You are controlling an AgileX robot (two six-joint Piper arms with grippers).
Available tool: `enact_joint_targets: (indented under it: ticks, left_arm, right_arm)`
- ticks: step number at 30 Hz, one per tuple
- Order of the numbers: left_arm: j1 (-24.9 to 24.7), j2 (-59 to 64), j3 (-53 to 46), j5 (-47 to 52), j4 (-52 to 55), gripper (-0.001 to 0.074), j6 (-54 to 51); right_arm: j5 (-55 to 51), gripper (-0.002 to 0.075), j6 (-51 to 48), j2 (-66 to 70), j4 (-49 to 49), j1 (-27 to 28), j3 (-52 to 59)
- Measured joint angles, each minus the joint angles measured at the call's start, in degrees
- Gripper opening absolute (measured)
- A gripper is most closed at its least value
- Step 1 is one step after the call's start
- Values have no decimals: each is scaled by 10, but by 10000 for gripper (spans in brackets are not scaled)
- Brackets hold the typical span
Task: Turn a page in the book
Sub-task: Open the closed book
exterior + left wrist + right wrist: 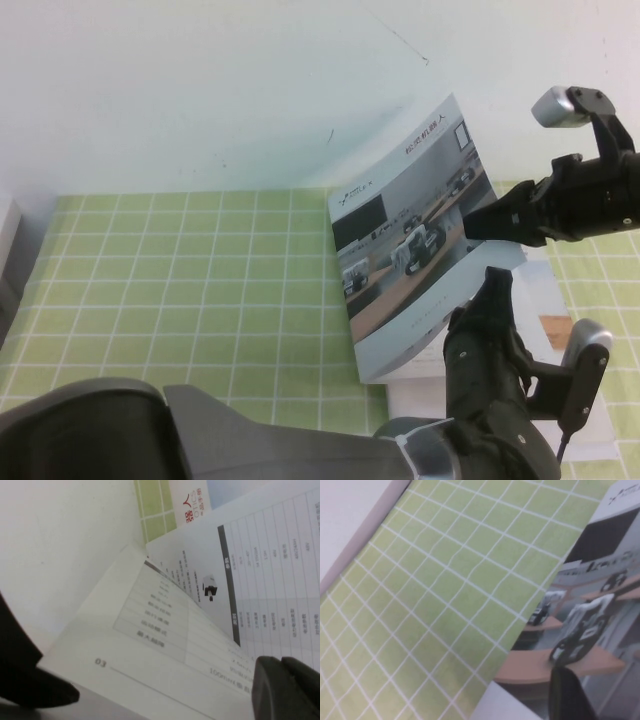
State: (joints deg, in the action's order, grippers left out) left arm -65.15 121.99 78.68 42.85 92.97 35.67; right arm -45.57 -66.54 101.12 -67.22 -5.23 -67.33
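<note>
Nearest the high camera, the left arm's grey, rounded casing fills the lower edge of the picture, and its black left gripper (487, 300) reaches up under the lifted cover at the book's near right corner; in the left wrist view two dark fingertips (285, 687) stand well apart on either side of an inner leaf numbered 03, jaws open around its edge. The book (500, 330) is a thin, glossy white brochure lying on the right part of the green checked mat (190, 290), with a printed table of small text on its inner pages. The page (415, 240), its front cover leaf, stands raised and gently curved, hinged along its left edge and tilted up toward the back, showing a photo of robots on wooden desks. The right gripper (478, 226) comes in from the right at mid-height and meets the leaf's free right edge; its jaws look pinched together on that edge, one dark finger (572, 695) lying against the cover photo in the right wrist view. Two books, one lying on the other, one raised leaf and two grippers can be counted. The mat, ruled with thin white lines into squares, lies flat and bare to the left of the book, with a pale wall (200, 90) behind it.
</note>
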Motion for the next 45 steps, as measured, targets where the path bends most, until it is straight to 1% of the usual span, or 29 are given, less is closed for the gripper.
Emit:
enact_joint_targets:
  ticks: [3, 6, 10, 13, 17, 21, 26, 29, 30, 32, 36, 38, 41, 45]
  left_arm:
    - [0, 0, 0, 5, 0, -4, 0]
    - [0, 0, 0, 6, 0, -4, 0]
    - [2, 0, 0, 9, 0, -4, 0]
    - [2, 0, 0, 9, 0, -4, 0]
    - [2, 0, 0, 9, 0, -4, 0]
    - [2, 0, 0, 9, 0, -4, 0]
    - [2, 0, 0, 7, 0, -4, 0]
    - [2, 0, 0, 2, 0, -4, 0]
    - [2, 0, 0, 0, 0, -4, 0]
    - [2, 0, 0, -2, 0, -4, 0]
    - [2, 0, 0, -4, 2, -4, 2]
    - [2, 0, 0, -4, 3, -4, 2]
    - [2, 0, 0, -4, 5, -4, 2]
    - [3, 0, 0, -6, 8, -4, 4]
  right_arm:
    - [18, 252, -1, 0, 1, 0, 0]
    - [35, 242, -1, 0, 23, 0, 0]
    - [48, 172, 15, 0, 62, 1, 0]
    - [48, 120, 27, 0, 69, 13, 0]
    - [49, 76, 30, -9, 74, 29, 0]
    - [49, 60, 30, -33, 77, 36, 0]
    - [36, 62, 30, -37, 77, 36, 0]
    - [29, 91, 30, -37, 77, 36, 0]
    - [26, 111, 30, -37, 77, 36, 0]
    - [20, 165, 30, -37, 77, 36, 0]
    - [15, 315, 29, -37, 73, 36, 0]
    - [11, 365, 29, -37, 72, 36, 0]
    - [0, 391, 29, -37, 71, 36, -3]
    - [-14, 399, 29, -37, 71, 36, -13]
